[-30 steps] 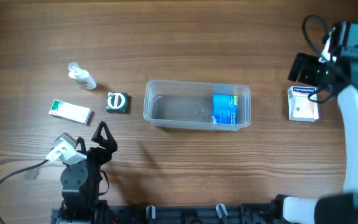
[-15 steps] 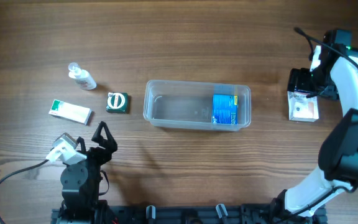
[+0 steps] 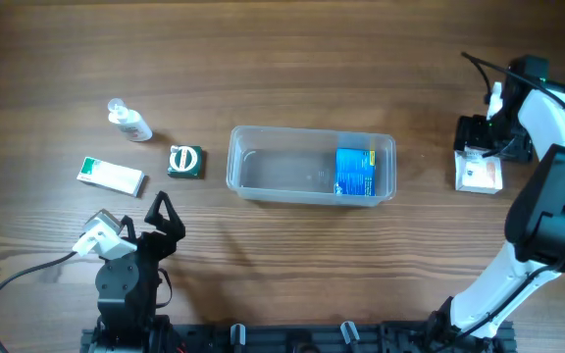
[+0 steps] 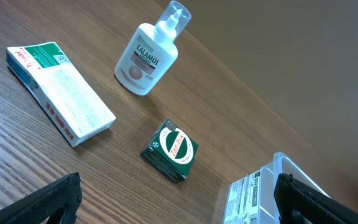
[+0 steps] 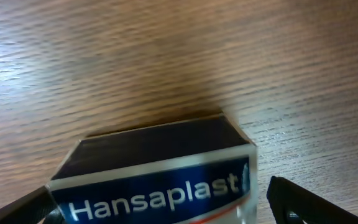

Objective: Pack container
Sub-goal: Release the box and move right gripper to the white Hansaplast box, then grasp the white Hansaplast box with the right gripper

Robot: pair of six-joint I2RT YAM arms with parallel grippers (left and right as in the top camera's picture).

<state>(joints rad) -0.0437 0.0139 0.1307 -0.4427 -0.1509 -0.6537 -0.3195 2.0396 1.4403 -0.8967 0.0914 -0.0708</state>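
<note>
Wooden table [image 3: 292, 59] seen from above. At its middle, the container [image 3: 273, 169]: a clear tub lying long side left to right, with a blue box [image 3: 355, 174] at its right end and nothing else visible inside. Left of the tub and well apart from it, a small green box [image 3: 184, 161] and a white-and-green carton [image 3: 111, 176]. Farther back, a Calamol bottle [image 3: 128, 122] standing upright.

At the near left, the left gripper [image 3: 168, 218], fingers spread wide, holding nothing, aimed toward those three items. At the far right, well apart from the tub, the right gripper [image 3: 479, 145] close over a Hansaplast box [image 3: 479, 171]. In the right wrist view, fingers spread to either side of that box (contact not discernible, no sign of a squeeze).

Likely step: taking the Hansaplast box for the tub.

Possible trouble at the grip:
- closing off-centre, so nudging or tipping the box instead of gripping it
- squeezing too hard and denting the thin card
- gripping too shallowly and losing the box on the way across

Possible trouble at the tub:
- setting the box down over the right end, leaving it perched on the blue box
- clipping the rim and shoving the light tub along the table
</note>
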